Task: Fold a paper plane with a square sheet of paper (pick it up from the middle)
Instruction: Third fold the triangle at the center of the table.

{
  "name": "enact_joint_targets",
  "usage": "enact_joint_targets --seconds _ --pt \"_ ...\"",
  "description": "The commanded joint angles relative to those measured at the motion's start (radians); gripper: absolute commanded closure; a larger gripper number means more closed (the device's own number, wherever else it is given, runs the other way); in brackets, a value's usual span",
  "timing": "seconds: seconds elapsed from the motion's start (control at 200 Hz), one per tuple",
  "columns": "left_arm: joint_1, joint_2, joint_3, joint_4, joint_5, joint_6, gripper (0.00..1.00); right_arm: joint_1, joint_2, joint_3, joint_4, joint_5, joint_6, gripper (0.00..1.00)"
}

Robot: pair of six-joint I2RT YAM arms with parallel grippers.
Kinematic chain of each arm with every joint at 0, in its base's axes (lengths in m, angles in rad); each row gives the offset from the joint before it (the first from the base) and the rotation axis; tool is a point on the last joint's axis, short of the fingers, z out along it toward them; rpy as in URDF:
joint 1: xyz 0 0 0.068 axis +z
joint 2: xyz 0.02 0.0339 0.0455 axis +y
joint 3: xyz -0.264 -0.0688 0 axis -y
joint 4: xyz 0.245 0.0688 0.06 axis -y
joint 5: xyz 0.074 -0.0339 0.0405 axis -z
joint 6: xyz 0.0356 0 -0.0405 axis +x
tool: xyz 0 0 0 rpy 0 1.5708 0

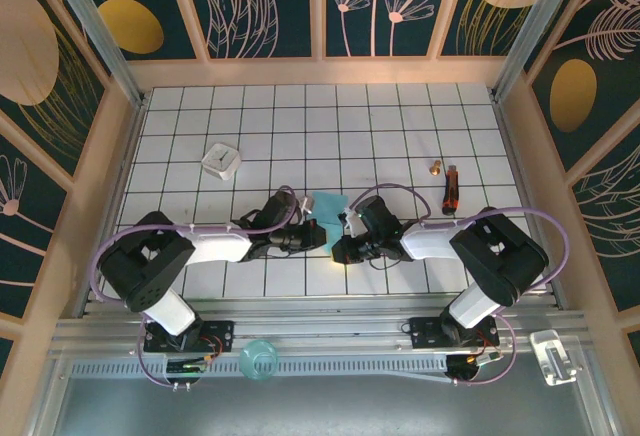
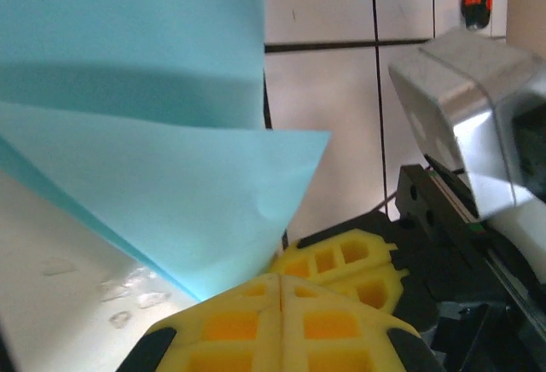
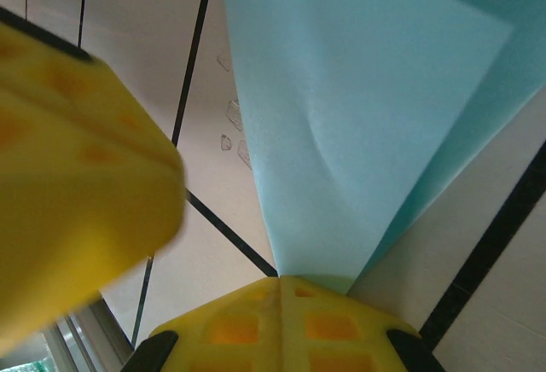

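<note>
My left gripper [image 2: 280,280] is shut and empty near thin light-blue paper sheet [image 2: 171,184] | right gripper [image 3: 280,281] clamps its folded tip | white gridded table [image 1: 400,126] open beyond.

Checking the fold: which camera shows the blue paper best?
Left wrist: the blue paper shows two overlapping layers and a clear corner. Right wrist gives a close, partly cropped face with a slight dent. Top external gives a small, distant patch.
</note>
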Motion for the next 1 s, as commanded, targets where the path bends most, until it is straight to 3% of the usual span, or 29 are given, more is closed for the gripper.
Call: enact_joint_targets --seconds 0.0,0.415,0.686,0.996 --pt "-0.006 0.042 0.01 0.069 0.035 -0.063 1.0 0.0 0.034 -0.05 -0.133 0.076 0.003 1.0" --pt "-0.007 0.125 0.039 0.068 0.024 -0.083 1.0 0.001 0.039 -0.043 -0.138 0.078 -0.004 1.0" --pt "-0.006 0.159 0.089 -0.053 -0.052 -0.018 1.0 0.001 0.042 -0.041 -0.168 0.087 -0.008 1.0" --pt "0.032 0.166 0.073 -0.06 -0.065 0.02 1.0 0.001 0.071 -0.025 -0.226 0.101 -0.016 1.0"
